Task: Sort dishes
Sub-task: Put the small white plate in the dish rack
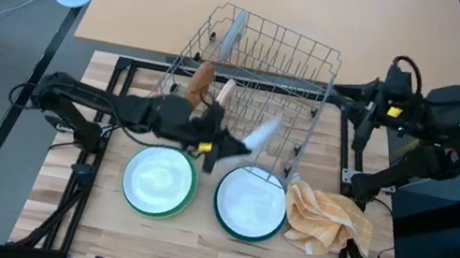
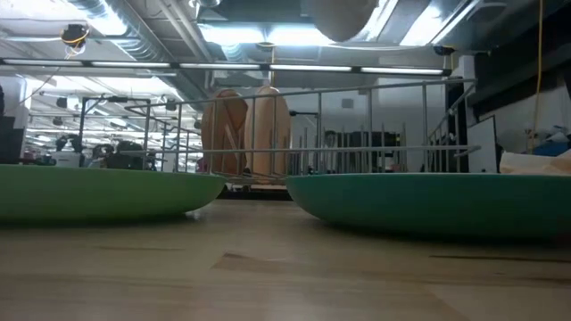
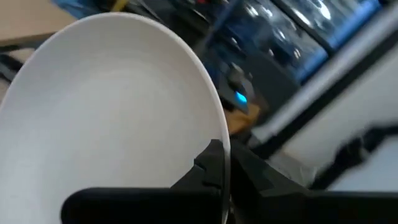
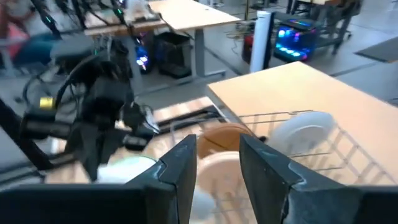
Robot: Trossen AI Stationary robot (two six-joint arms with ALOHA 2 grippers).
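Left tool (image 1: 232, 145) grips one white plate (image 1: 262, 136) (two brown racked).

Grey metal wire rack (image 1: 264, 69), pale matt wooden table (image 1: 190, 245), soft checked cloth (image 1: 328, 220).

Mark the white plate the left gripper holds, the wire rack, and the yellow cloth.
white plate (image 3: 112, 106), left wrist view, on its white face.
wire rack (image 1: 275, 37), high view, on its far rim wires.
yellow cloth (image 1: 328, 220), high view, middle of the crumpled fabric.
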